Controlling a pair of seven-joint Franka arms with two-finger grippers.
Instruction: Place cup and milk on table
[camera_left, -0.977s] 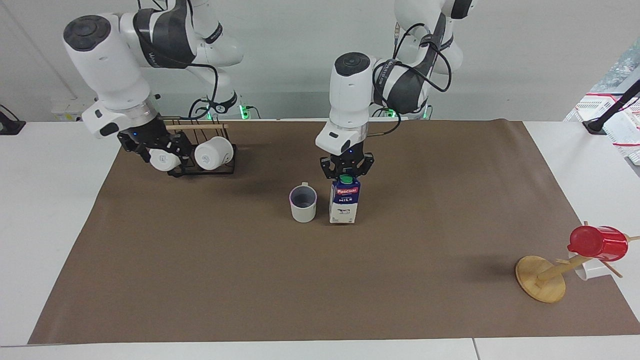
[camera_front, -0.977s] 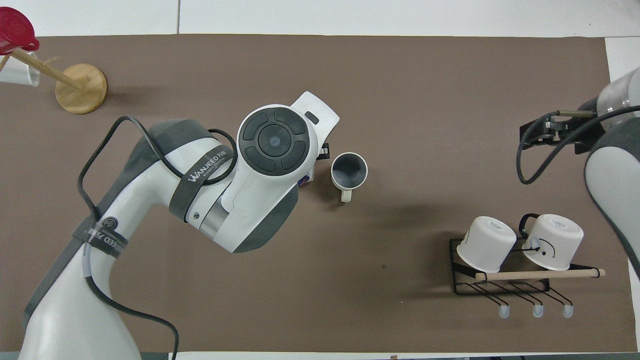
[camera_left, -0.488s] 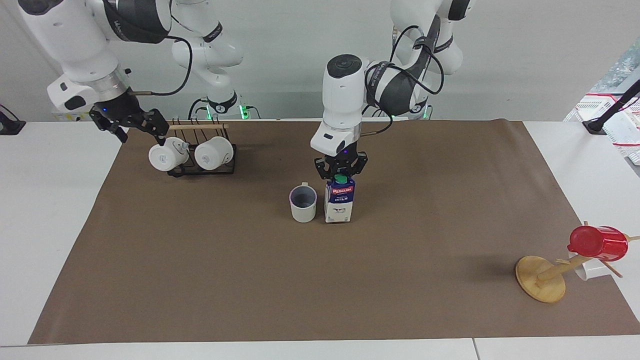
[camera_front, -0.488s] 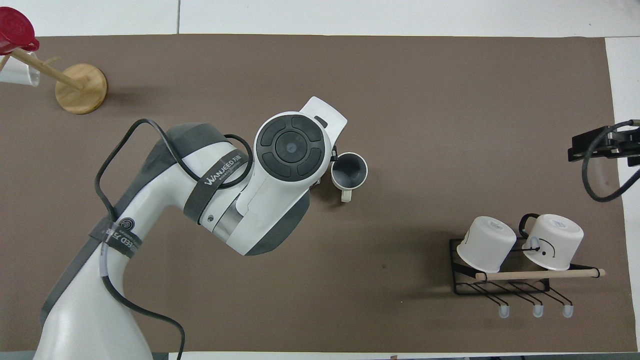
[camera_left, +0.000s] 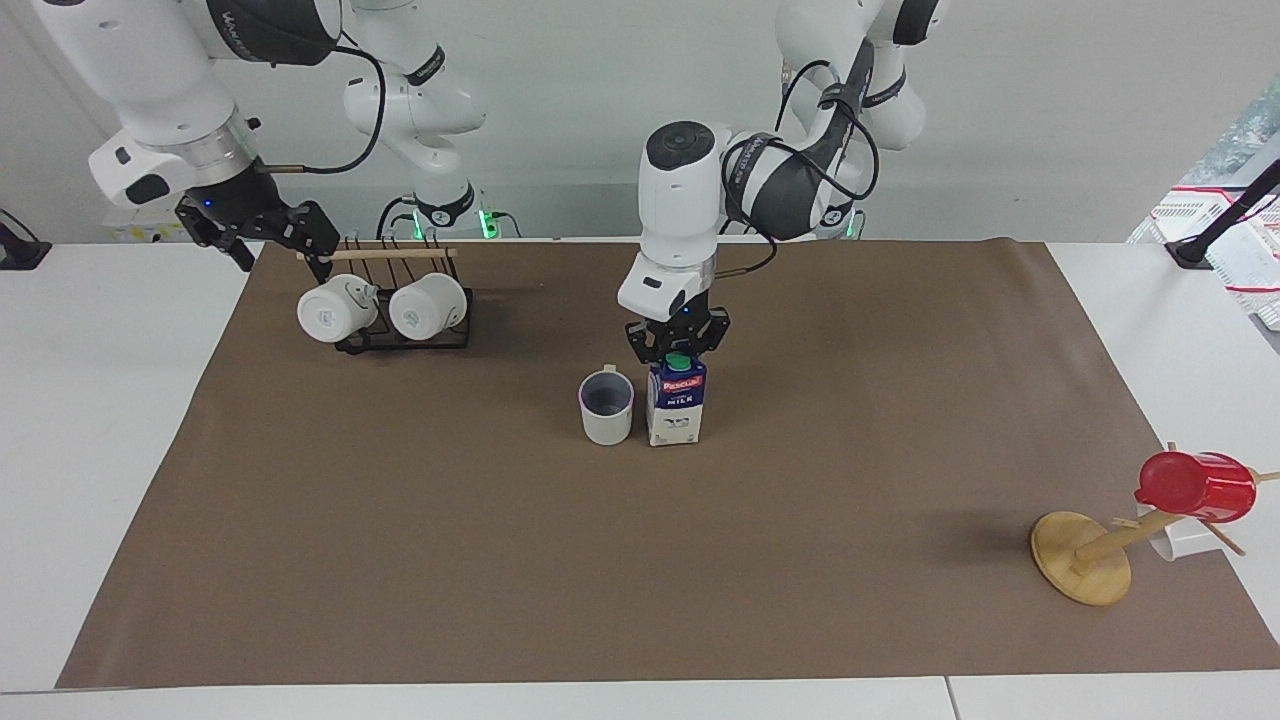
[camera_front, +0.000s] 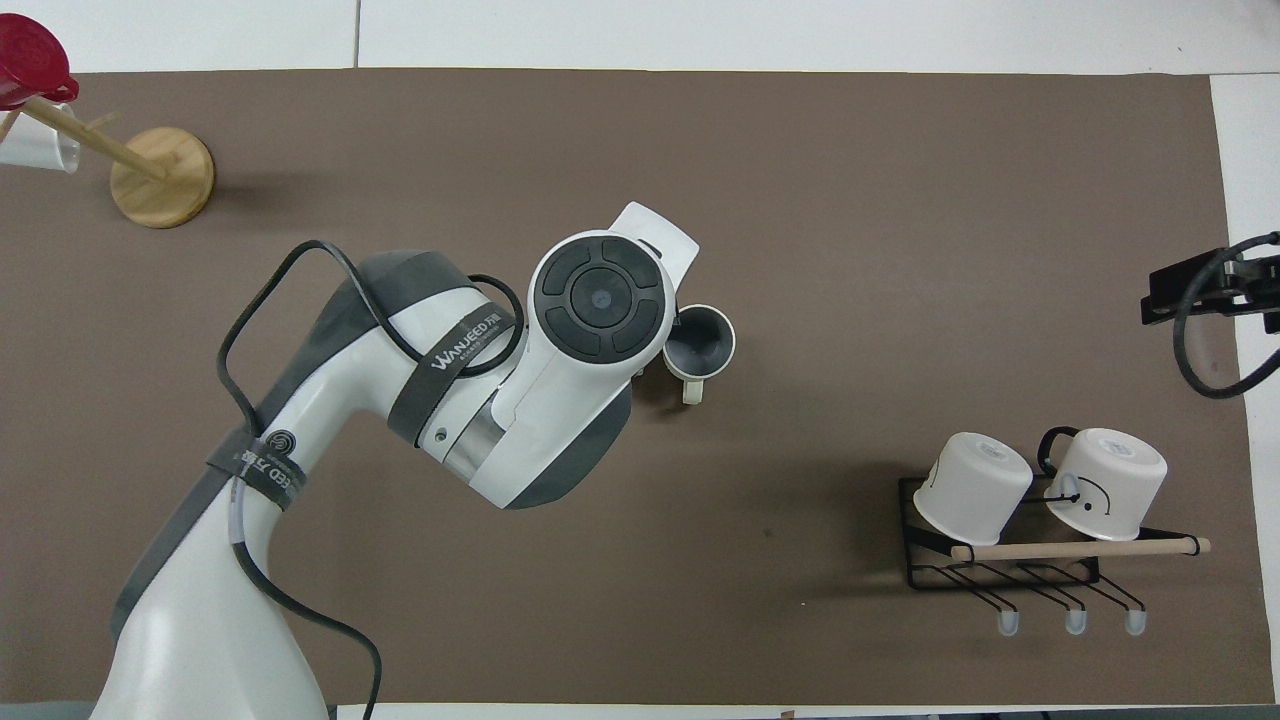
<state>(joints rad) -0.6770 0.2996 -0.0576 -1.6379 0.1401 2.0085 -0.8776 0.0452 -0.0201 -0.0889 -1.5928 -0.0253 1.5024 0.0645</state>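
The cup (camera_left: 606, 406) stands upright on the brown mat (camera_left: 500, 560) of the table (camera_left: 100, 400), near the middle; it also shows in the overhead view (camera_front: 698, 342). The milk (camera_left: 677, 405) stands on the mat close beside the cup, toward the left arm's end. My left gripper (camera_left: 678, 352) points straight down and is shut on the carton's top, around the green cap. In the overhead view the left arm hides the milk. My right gripper (camera_left: 280, 258) hangs open and empty in the air over the mat's edge, beside the mug rack.
A black wire rack (camera_left: 400, 340) with two white mugs (camera_left: 385, 310) lies near the robots at the right arm's end; it also shows in the overhead view (camera_front: 1030, 560). A wooden mug tree (camera_left: 1085, 555) with a red cup (camera_left: 1195, 487) stands at the left arm's end.
My left gripper has slid the milk a little closer to the cup. My right gripper has risen away from the rack's mugs and out toward the table's end.
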